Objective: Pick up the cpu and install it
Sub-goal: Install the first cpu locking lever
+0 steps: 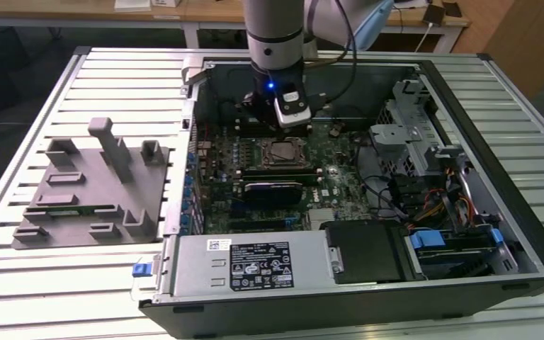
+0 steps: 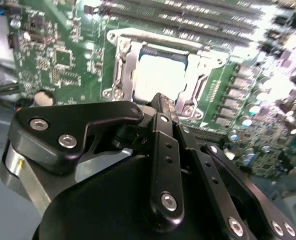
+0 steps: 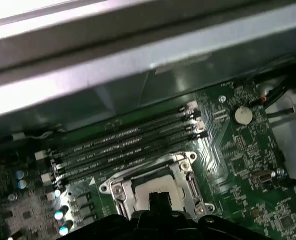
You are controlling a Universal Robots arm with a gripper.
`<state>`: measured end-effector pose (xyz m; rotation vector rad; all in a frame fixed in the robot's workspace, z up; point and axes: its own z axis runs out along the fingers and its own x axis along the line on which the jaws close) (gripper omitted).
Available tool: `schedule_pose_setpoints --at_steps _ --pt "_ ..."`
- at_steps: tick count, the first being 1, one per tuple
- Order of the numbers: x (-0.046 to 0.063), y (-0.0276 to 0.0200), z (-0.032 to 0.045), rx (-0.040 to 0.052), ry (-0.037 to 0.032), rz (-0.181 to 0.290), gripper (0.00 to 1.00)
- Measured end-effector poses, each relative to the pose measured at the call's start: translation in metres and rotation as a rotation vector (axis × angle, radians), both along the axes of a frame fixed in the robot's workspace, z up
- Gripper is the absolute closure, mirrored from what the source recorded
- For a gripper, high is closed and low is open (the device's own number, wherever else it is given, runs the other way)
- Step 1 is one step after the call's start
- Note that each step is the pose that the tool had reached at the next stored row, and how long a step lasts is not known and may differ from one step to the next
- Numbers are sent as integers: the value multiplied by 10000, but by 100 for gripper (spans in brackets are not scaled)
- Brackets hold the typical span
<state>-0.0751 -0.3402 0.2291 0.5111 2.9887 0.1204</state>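
CPU (image 2: 160, 75) was what we found seated in the motherboard socket (image 2: 118, 65), its pale metal top showing through the silver retention frame in both wrist views; in the first wrist view we saw its bright face (image 3: 153, 189) just past the dark tip of the tool. In the exterior view we placed the chip (image 1: 282, 151) near the middle of the green motherboard (image 1: 333, 180), inside the open computer case (image 1: 499, 191) that lay on the slatted metal table (image 1: 26, 276).

The gripper (image 2: 164, 107) hung just above the socket, near its edge, and we saw its black linkage and screws filling the foreground of the second wrist view. The fingertips came together at a narrow point with no gap that we could make out and nothing between them, so we judged them closed and empty. We could not tell whether the tip touched the frame or hovered just clear of it.

In the exterior view the arm (image 1: 274, 32) came down from above into the case, a blue light glowing on the wrist. Four memory slots (image 3: 122, 147) ran beside the socket in the first wrist view, and a coin cell battery (image 3: 243, 115) sat well apart from them. On the exterior view's left, a grey holder (image 1: 88, 195) rested on the table just beside the case.
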Motion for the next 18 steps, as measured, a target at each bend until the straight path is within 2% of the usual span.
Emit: schedule_pose_setpoints --at_steps 2,5,6,13,18 --pt "4 -26 -2 -29 218 0 89" --pt "7 -52 -5 -65 581 0 89" --pt "7 -52 -5 -86 626 -1 89" --pt "14 -52 -7 -94 627 2 89" --pt "81 -52 -19 -125 627 116 89"
